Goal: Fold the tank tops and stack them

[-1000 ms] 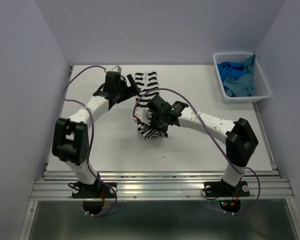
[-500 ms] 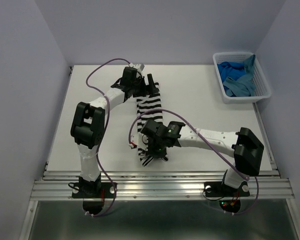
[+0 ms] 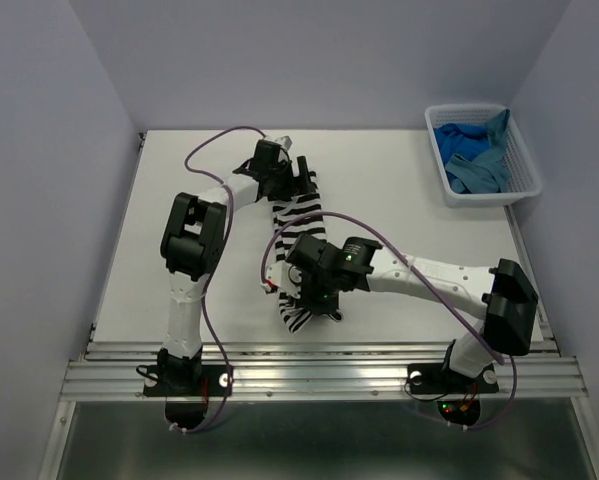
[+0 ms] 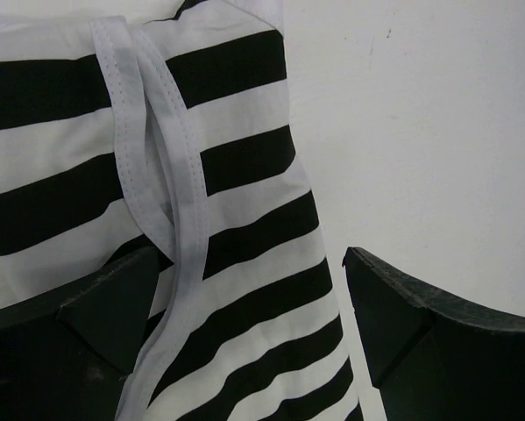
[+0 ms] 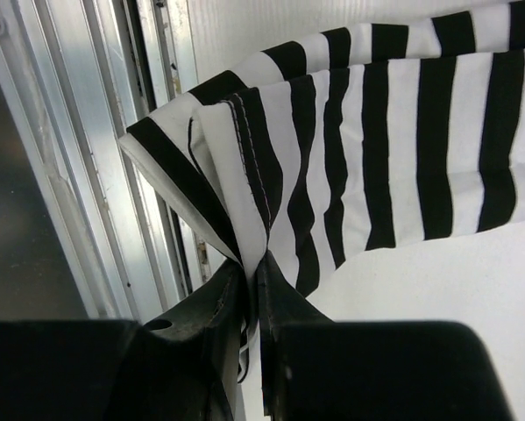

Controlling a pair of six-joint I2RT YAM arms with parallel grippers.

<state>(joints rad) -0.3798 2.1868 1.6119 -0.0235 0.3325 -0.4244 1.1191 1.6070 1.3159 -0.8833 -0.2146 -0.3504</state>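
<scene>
Step in hand: the first fold of the striped tank top (image 3: 297,215) is judged to be under way; nothing is stacked yet.
Striped tank top: laid as a long narrow strip on the table (image 3: 409,210), running from far centre towards the near edge.
Right tool (image 5: 255,263): fingers are pressed together on a stitched edge at the near end.
Left tool (image 4: 244,294): fingers are held wide apart astride the strap end; nothing is gripped.
Other tops: blue tank tops (image 3: 474,155) are seen in the white lattice basket (image 3: 479,198), far right.
Next move: the strap end would need to be pinned or gripped, then the pinched edge carried over to meet it squarely.

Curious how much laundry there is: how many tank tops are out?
3. The striped tank top lies mid-table; the royal blue top and the teal top sit crumpled in the white basket. More may hide underneath.
</scene>
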